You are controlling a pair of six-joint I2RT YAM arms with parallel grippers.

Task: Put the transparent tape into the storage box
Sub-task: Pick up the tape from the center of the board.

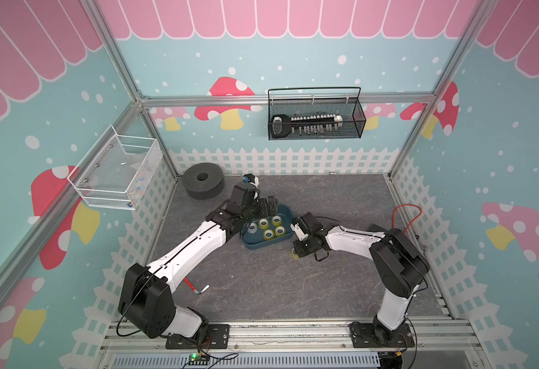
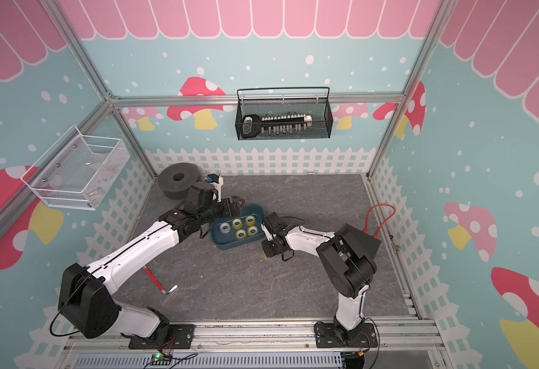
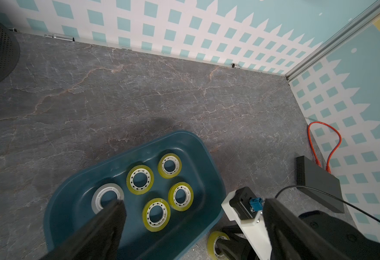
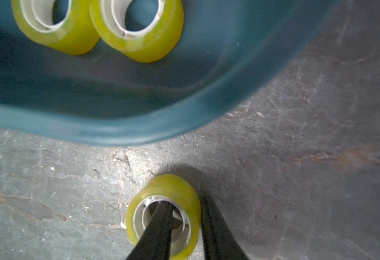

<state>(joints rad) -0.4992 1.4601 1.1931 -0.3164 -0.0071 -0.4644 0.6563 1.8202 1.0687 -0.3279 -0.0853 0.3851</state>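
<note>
A small, round tape roll [image 4: 168, 185], yellowish and see-through with a white plastic ring inside, lies flat on the grey stone-look table [image 4: 297, 180]. It sits just outside the storage box [image 4: 117, 135], a low dark teal-blue plastic tub with rounded corners, so it is not in the box yet.

The right claw [image 4: 184, 202] has one thin black finger down in the roll's hole and the other finger outside. That puts the roll's wall between them. I think this is because the roll is smooth and round, so its wall is the easy part to pinch. I cannot tell if the pinch is tight yet.

The left claw [image 3: 192, 202] is spread wide with nothing in it. It hangs over the end of the box away from the tape roll, maybe to keep out of the way.

Inside the box, five more rolls [image 3: 139, 180] lie flat with their holes up. Four are yellowish and one is greyish. The tub looks smooth and hard with a low wall, so the roll likely needs only a small lift over the rim.
</note>
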